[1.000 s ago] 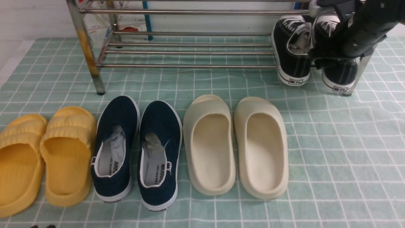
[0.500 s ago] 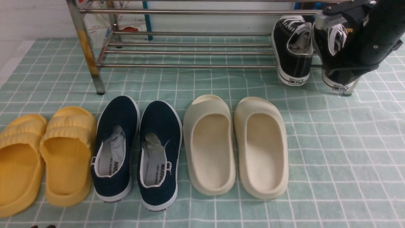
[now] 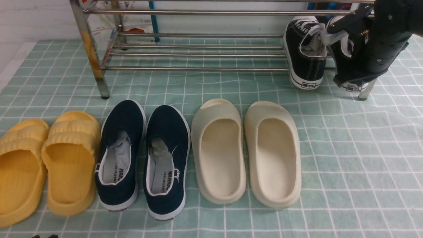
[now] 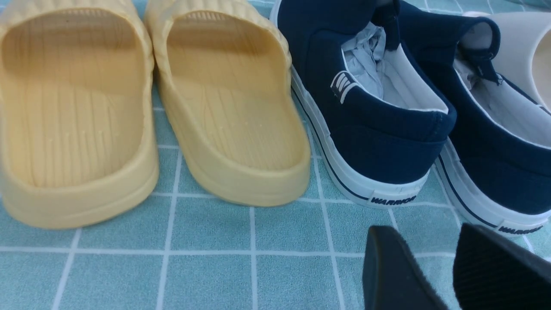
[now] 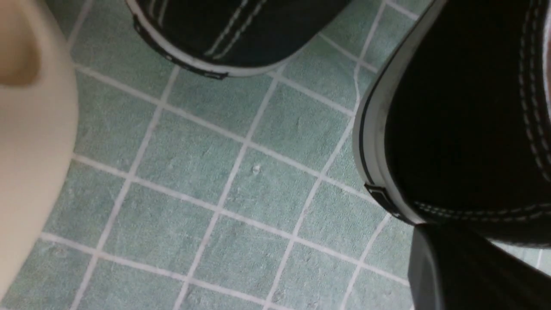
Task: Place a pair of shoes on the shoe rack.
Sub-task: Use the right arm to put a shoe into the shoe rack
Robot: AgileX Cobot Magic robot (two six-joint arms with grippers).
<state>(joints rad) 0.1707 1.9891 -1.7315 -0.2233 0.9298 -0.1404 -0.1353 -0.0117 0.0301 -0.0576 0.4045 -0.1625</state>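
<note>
On the shoe rack [image 3: 198, 54] — black sneakers [image 3: 305, 56] beside shut jaws.

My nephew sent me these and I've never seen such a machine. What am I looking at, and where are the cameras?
It is a two-armed robot tidying shoes. One camera looks forward between the arms; one sits on each wrist. On the green checked cloth lie yellow slides, navy slip-ons and cream slides. The black sneakers stand heels-out on the steel shoe rack. The right tool is shut beside them, apparently holding nothing. The left tool waits open by the slip-ons.
</note>
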